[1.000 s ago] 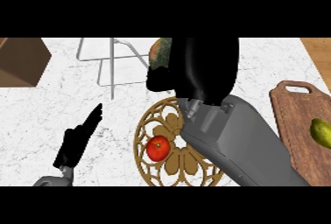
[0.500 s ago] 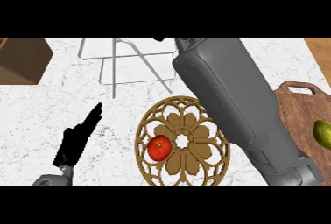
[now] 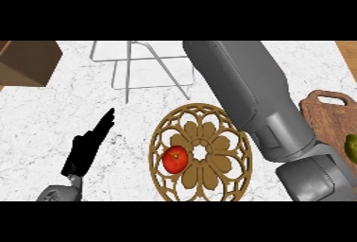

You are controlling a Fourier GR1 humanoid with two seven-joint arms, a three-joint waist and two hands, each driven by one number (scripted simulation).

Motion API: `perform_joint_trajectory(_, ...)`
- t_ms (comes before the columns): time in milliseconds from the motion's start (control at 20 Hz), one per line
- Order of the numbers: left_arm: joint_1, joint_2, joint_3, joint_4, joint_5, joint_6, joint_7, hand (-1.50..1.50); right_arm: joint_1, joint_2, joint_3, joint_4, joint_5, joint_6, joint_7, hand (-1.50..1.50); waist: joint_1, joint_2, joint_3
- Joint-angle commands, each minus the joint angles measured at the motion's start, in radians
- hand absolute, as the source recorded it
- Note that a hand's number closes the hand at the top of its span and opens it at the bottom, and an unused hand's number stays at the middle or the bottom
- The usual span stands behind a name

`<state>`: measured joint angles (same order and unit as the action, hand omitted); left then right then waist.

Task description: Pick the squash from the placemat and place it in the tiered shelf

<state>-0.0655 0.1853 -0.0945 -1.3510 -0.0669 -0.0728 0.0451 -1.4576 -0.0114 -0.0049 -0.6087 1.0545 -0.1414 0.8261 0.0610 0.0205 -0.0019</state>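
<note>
At ten o'clock a brown box sits on the white marbled counter; at eight o'clock the left hand rests with straight fingers pointing toward one o'clock, open and touching nothing; at twelve o'clock stands the wire tiered shelf, its legs reaching toward the centre; at six o'clock lies the round, gold openwork placemat, a red tomato on its nine o'clock side; the grey right forearm runs from five o'clock up to twelve, its hand out of sight, so its state cannot be told; the squash is not visible; at three o'clock lies a wooden cutting board with a green fruit at its edge.
</note>
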Motion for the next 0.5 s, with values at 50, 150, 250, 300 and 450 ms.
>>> perform_joint_trajectory(50, 0.016, 0.008, -0.001, -0.020, -0.007, -0.005, -0.010, 0.00, -0.085, -0.004, -0.070, 0.188, -0.041, -0.011, -0.062, 1.50, 0.014, 0.003, 0.000)
perform_joint_trajectory(150, -0.018, 0.005, -0.006, 0.001, 0.001, -0.026, 0.000, 0.00, -0.036, 0.011, -0.041, 0.238, -0.055, -0.085, -0.095, 1.50, 0.030, 0.010, -0.001)
perform_joint_trajectory(250, -0.046, -0.004, -0.022, -0.004, -0.022, -0.009, 0.022, 0.00, -0.022, 0.011, -0.143, 0.187, -0.181, -0.148, -0.142, 1.50, 0.055, 0.021, 0.001)
perform_joint_trajectory(300, -0.049, -0.006, -0.021, 0.003, -0.010, -0.023, 0.020, 0.00, 0.006, 0.011, -0.225, 0.138, -0.257, -0.199, -0.147, 1.50, 0.045, 0.024, 0.004)
perform_joint_trajectory(450, -0.072, -0.015, -0.018, 0.008, -0.014, -0.012, 0.019, 0.00, -0.009, 0.011, -0.332, 0.117, -0.409, -0.252, -0.173, -1.50, 0.057, 0.020, 0.003)
